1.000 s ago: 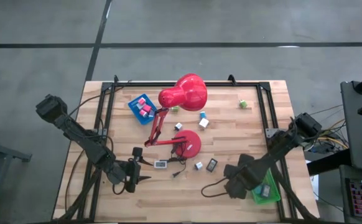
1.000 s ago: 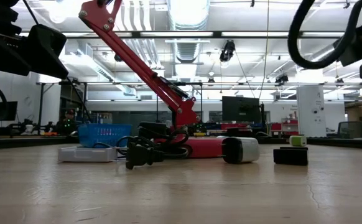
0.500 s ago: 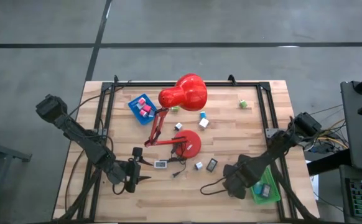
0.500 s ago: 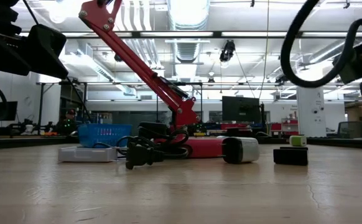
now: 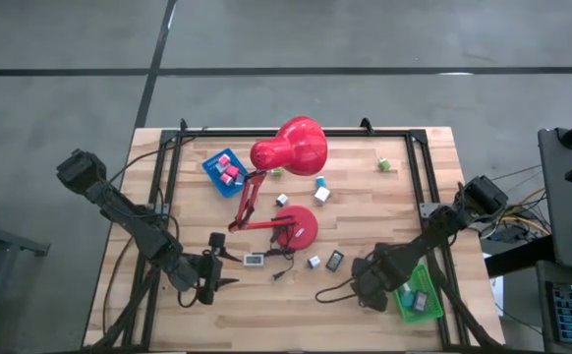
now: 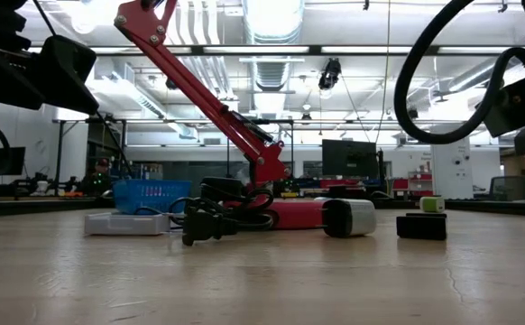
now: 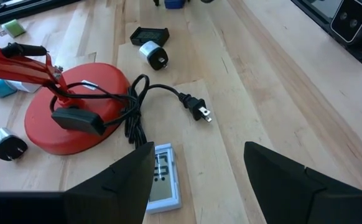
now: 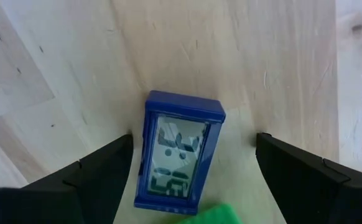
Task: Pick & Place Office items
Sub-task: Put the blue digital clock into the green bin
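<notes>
The left pincer [image 5: 229,282] is hovering near the front of the wooden counter [image 5: 404,211], its two dark fingers [image 7: 116,180] standing spread apart with nothing between them; in the left wrist view a small white digital clock [image 7: 163,176] is lying flat on the wood just ahead of them, beside the black power plug [image 7: 198,110] and cord that is trailing off the round base of the red desk lamp [image 5: 291,147]. The right pincer [image 5: 363,285] is hanging over the front right part of the counter, just beside the green tray [image 5: 419,295], and its fingers [image 8: 97,171] are likewise standing wide and released, gripping nothing; in the right wrist view a blue-framed digital clock [image 8: 177,152] is lying on the wood in the gap between them, not touched by either, with a bit of green showing at its near end. The other office items are sitting scattered: pink blocks [image 5: 229,172] are resting in the blue tray [image 5: 212,165] at the back left, a green block [image 5: 385,164] is lying alone near the back right, a teal and white block [image 5: 321,187] is sitting just behind the lamp's base, and a dark flat rectangle [image 5: 335,260] with a small white piece [image 5: 314,262] beside it is lying in front of that base. In the low view the dark rectangle [image 6: 421,226] is standing well apart from the lamp's base.
</notes>
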Motion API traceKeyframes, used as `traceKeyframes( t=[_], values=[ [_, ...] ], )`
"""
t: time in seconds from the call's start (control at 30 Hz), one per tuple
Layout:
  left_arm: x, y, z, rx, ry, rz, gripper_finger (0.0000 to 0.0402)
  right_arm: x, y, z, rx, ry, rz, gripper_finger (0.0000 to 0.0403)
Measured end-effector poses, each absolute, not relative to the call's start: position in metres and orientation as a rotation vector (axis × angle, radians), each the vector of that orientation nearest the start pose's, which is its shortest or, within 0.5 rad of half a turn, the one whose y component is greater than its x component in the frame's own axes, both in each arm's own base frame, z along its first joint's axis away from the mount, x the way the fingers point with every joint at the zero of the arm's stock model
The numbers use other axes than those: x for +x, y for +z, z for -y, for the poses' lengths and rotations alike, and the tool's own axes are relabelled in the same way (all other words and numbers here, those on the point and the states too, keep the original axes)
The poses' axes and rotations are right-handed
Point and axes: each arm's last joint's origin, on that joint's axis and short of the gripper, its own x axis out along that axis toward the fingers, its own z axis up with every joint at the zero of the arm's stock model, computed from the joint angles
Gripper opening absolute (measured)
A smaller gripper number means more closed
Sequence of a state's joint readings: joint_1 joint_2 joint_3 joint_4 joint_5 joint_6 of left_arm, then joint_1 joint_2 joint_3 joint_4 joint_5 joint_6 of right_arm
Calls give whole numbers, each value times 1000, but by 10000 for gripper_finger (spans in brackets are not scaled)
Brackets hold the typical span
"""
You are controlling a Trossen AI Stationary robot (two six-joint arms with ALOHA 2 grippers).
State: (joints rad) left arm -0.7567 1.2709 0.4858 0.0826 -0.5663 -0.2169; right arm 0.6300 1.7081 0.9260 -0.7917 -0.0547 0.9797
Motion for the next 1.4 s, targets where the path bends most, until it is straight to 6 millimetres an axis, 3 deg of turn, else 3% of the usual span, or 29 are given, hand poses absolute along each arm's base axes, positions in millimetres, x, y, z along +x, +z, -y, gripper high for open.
traceKeyframes(
  t=[0.17, 0.3, 0.63, 1.4],
  values=[
    [176, 165, 145, 222, -121, -568, 250, 220, 138, -162, 303, -229, -1586, 322],
    [177, 165, 145, 221, -121, -568, 250, 221, 137, -163, 311, -212, -1579, 288],
    [176, 165, 145, 222, -121, -568, 250, 225, 138, -168, 364, -148, -1562, 129],
    [176, 165, 145, 222, -120, -568, 250, 235, 140, -182, 357, -45, -1393, 128]
  ],
)
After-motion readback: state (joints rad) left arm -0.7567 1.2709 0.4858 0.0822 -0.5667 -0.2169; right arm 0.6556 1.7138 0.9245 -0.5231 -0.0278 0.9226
